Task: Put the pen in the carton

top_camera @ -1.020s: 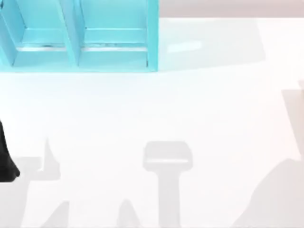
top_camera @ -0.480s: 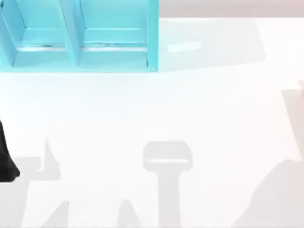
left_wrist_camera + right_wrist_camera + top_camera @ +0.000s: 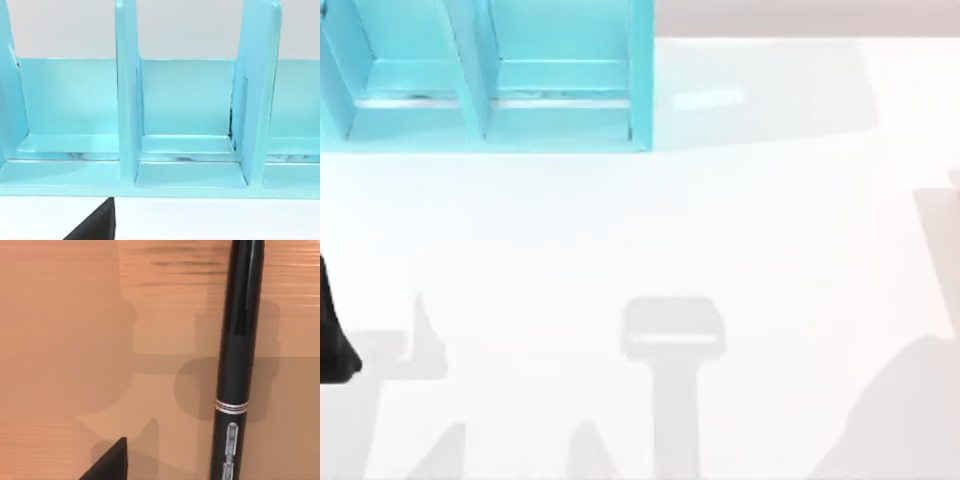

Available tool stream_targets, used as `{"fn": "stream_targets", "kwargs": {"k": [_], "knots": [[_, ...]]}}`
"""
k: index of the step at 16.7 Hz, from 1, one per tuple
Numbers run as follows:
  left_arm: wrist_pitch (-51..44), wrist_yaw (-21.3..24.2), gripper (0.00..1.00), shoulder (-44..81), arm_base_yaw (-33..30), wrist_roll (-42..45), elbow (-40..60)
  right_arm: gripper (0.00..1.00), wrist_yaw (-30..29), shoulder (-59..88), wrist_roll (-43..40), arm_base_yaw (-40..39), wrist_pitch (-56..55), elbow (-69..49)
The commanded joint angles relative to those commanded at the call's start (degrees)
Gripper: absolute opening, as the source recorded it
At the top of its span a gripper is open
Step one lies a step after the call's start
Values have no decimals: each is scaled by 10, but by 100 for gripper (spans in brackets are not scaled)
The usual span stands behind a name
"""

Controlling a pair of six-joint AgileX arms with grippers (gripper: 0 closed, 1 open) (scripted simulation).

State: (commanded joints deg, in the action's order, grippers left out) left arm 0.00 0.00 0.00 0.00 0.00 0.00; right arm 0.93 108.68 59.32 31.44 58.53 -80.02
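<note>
Right gripper: a black part of my right gripper (image 3: 107, 464) shows in the right wrist view, low over a tan surface (image 3: 65, 340). I cannot tell how far open it is. The part that shows stands apart from the pen and has nothing in its hold.

Left gripper: my left gripper (image 3: 95, 227) faces the teal rack (image 3: 127, 100) from just in front, and I cannot tell its opening either. Nothing is held by the part that shows. In the top view my left arm (image 3: 332, 345) sits at the table's left edge, idle.

Pen, place: the pen (image 3: 237, 350) lies flat on the tan surface under my right wrist, casting a soft shadow beside it.

Pen, look: a slim black barrel with a glossy sheen. A thin silver ring (image 3: 231, 406) goes round it, and past the ring there is a silver marking or clip. Both ends run out of view. By its round, smooth shape I judge it would roll easily and slip in a loose grip.

Task state: the surface is cardboard-coloured with faint streaks, so I judge it may belong to the carton. No wall or rim of a box shows around the pen, so I cannot tell whether it lies inside. The scene fits a pen resting on the carton's floor, set down and let go. It equally fits a pen lying on some tan board, waiting to be gripped.

Table: the white table (image 3: 650, 230) carries the rack at its far left, and a tan sliver (image 3: 954, 182) shows at its right edge, too little to name.
</note>
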Motion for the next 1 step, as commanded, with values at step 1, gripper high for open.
{"fn": "stream_targets", "kwargs": {"k": [1], "knots": [[0, 0, 100, 0, 0, 0, 0, 100, 0, 0, 0, 0, 0, 0]]}}
